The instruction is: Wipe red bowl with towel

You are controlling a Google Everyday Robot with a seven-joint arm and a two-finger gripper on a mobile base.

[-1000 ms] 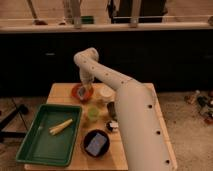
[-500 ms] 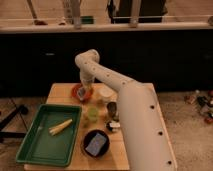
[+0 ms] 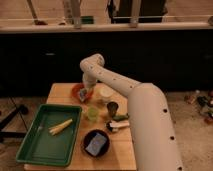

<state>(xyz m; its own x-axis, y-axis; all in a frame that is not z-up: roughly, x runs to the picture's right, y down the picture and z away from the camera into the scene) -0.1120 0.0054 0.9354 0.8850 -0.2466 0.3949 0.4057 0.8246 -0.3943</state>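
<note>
The red bowl (image 3: 78, 91) sits at the back left of the wooden table (image 3: 60, 92). My gripper (image 3: 84, 93) reaches down from the white arm (image 3: 115, 82) into the bowl's right side. A small grey-blue towel (image 3: 82, 95) shows at the gripper's tip, held against the inside of the bowl. The gripper hides part of the bowl's rim.
A pale white cup (image 3: 105, 93) stands right of the red bowl. A green cup (image 3: 92, 113) and a dark cup (image 3: 112, 107) stand mid-table. A black bowl (image 3: 88, 148) holds a flat blue-grey rectangle (image 3: 97, 144). A green tray (image 3: 35, 145) with a yellow item (image 3: 60, 127) is front left.
</note>
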